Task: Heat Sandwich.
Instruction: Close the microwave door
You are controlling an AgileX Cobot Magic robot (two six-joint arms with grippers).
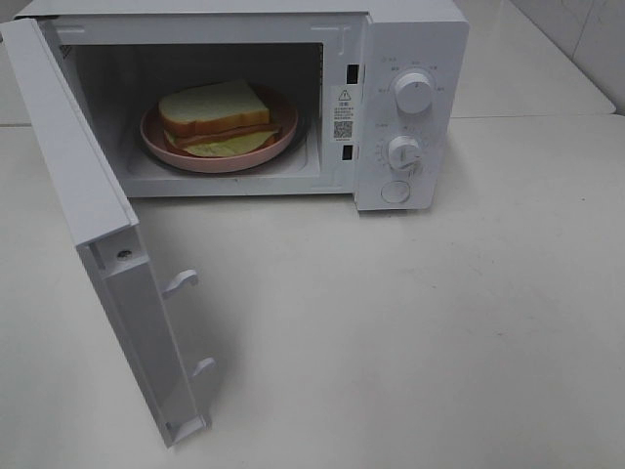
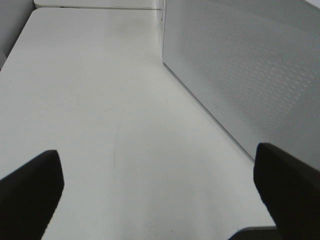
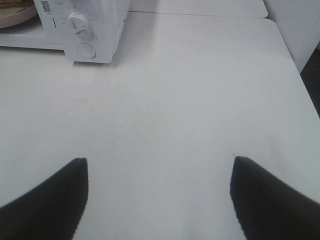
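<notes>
The sandwich [image 1: 217, 115], white bread with brown meat and pale green lettuce, lies on a pink plate [image 1: 176, 151] inside the white microwave [image 1: 410, 39]. The microwave's door [image 1: 78, 186] stands wide open, swung out to the left. Neither arm shows in the exterior view. My left gripper [image 2: 157, 192] is open over bare table, beside the door's dotted outer face [image 2: 250, 70]. My right gripper [image 3: 159, 197] is open too, empty, over the table to the right of the microwave; the plate's rim [image 3: 15, 20] shows at the corner of its view.
The microwave's control panel carries two knobs [image 1: 414, 93] [image 1: 404, 151] and a round button [image 1: 395, 191]; the lower knob [image 3: 79, 21] and button [image 3: 86, 50] show in the right wrist view. White table [image 1: 391, 342] spreads in front.
</notes>
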